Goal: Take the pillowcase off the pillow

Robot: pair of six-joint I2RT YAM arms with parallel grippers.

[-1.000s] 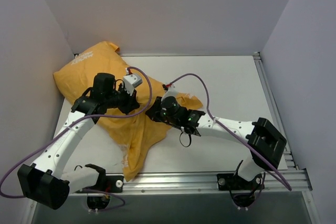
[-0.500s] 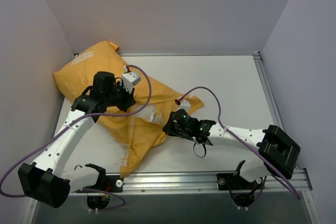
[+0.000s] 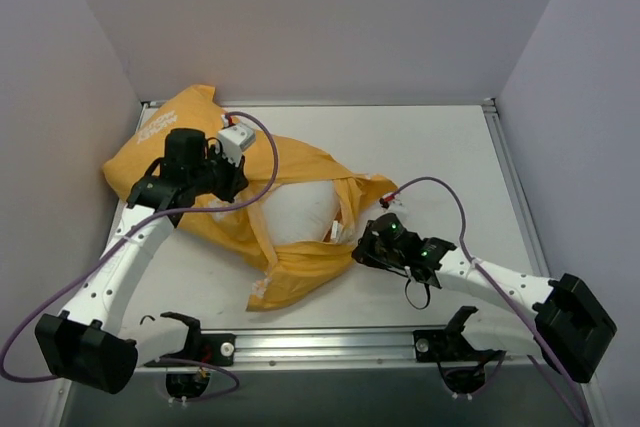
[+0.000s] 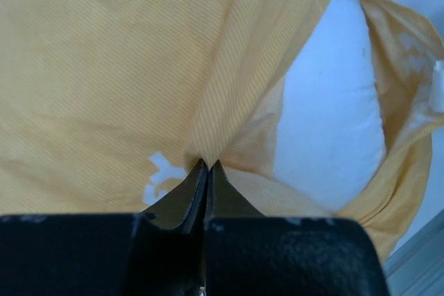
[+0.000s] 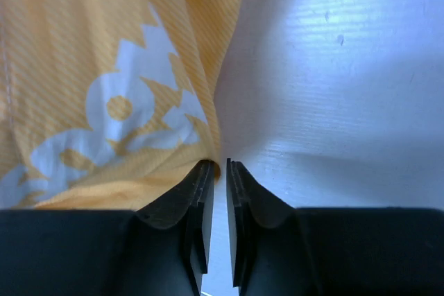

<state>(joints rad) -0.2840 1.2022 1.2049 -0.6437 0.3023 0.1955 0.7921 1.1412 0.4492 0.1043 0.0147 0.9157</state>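
The orange-yellow pillowcase [image 3: 160, 142] lies at the left of the table, its open end spread toward the middle. The white pillow [image 3: 295, 212] shows through that opening. My left gripper [image 3: 238, 179] is shut on a fold of the pillowcase beside the pillow. In the left wrist view the shut tips [image 4: 208, 164] pinch taut orange fabric [image 4: 104, 67], with the pillow [image 4: 333, 116] to the right. My right gripper [image 3: 360, 250] has just let go of the case's open edge at the near right. Its tips [image 5: 220, 164] stand almost closed at the printed fabric's edge [image 5: 83, 46].
The white table [image 3: 440, 157] is walled at the left, back and right. A metal rail [image 3: 330, 342] runs along the near edge and another [image 3: 515, 197] along the right side. Purple cables loop over both arms.
My right gripper has pulled the case's edge toward the near right, opening the case and baring the white pillow. My left gripper has shifted a little back and left, still holding fabric.
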